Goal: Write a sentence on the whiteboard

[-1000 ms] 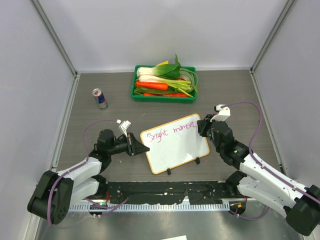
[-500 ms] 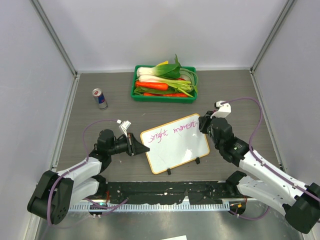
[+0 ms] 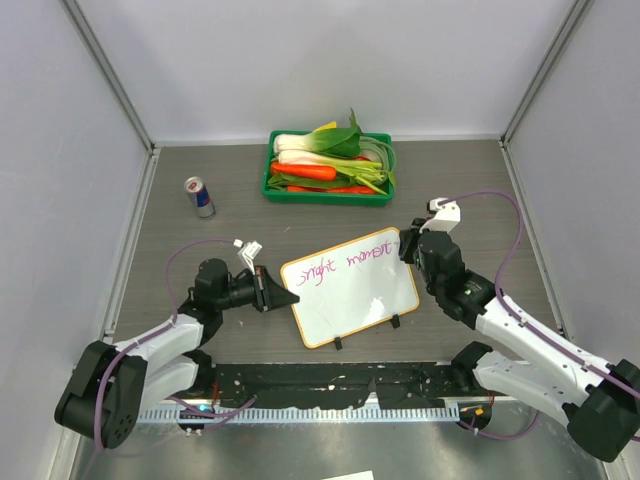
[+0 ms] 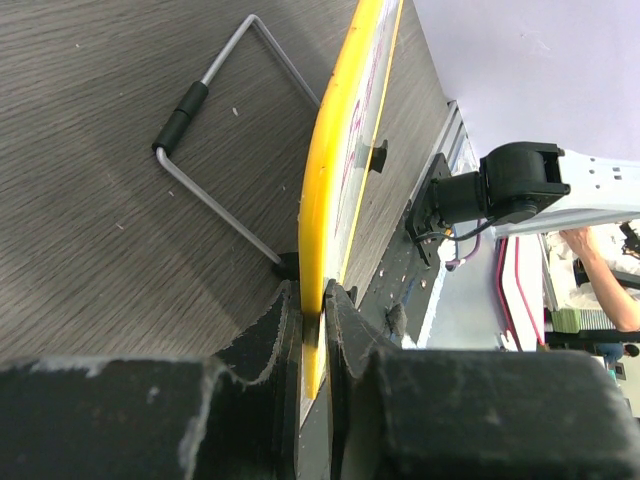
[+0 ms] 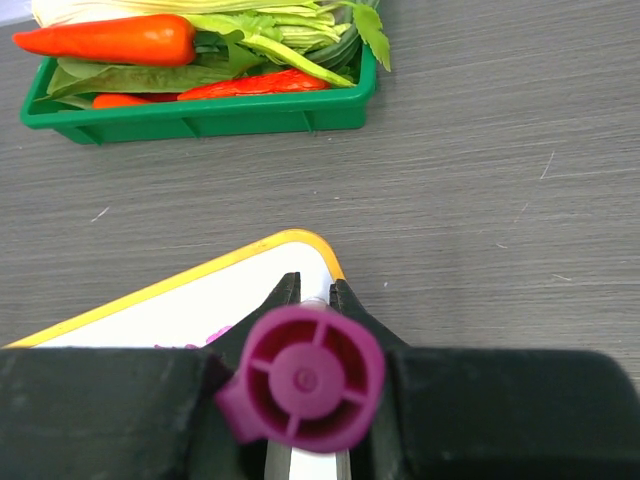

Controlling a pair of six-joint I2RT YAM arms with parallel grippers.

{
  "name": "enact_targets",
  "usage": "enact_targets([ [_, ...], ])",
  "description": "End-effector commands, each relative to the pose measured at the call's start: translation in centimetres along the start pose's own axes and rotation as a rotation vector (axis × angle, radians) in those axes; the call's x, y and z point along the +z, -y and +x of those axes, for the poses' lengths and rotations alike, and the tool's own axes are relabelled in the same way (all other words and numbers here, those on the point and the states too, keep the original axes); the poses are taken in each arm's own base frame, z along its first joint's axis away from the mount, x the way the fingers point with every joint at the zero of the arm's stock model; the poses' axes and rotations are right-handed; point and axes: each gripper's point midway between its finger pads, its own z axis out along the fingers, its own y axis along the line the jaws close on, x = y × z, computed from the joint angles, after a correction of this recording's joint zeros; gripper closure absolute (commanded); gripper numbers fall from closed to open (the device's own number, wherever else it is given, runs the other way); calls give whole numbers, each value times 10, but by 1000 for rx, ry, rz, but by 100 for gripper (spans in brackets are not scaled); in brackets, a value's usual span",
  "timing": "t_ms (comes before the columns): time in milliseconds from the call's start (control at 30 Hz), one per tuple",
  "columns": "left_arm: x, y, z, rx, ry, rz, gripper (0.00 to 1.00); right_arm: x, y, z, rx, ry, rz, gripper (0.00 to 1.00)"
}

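The whiteboard [image 3: 352,295] lies tilted in the middle of the table, propped on a wire stand [image 4: 205,95]. My left gripper [image 3: 283,297] is shut on its left edge; in the left wrist view the yellow rim [image 4: 335,150] runs between the pads of that gripper [image 4: 314,300]. The sentence [image 3: 345,262] is purple handwriting along the top, reading about "Bright moment". My right gripper [image 3: 406,246] is shut on a purple marker [image 5: 303,378] over the board's top right corner [image 5: 300,243]. The marker's tip is hidden.
A green tray [image 3: 325,198] of carrots and leafy vegetables stands at the back, also in the right wrist view [image 5: 200,113]. An upright drink can [image 3: 199,197] stands at the back left. Grey walls close in three sides.
My right gripper with the marker has crept a little up and right, to the board's top right corner. The left gripper and the board have stayed put.
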Motion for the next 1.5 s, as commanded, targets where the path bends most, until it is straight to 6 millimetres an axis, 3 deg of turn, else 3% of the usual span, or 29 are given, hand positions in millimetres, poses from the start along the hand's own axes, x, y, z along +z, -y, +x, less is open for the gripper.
enact_targets([
  [0, 1, -4, -3, 38, 11, -13, 100, 4, -3, -26, 22, 69, 17, 99],
  [367, 1, -4, -3, 37, 10, -11, 100, 4, -13, -10, 30, 27, -51, 98],
  [600, 1, -4, -3, 37, 10, -12, 100, 0, -6, 6, 30, -11, -48, 99],
  [967, 1, -4, -3, 36, 11, -11, 100, -5, 12, 15, 32, -16, 18, 99],
  [1467, 1, -4, -3, 36, 9, -10, 100, -8, 5, 27, 19, -65, -33, 99],
])
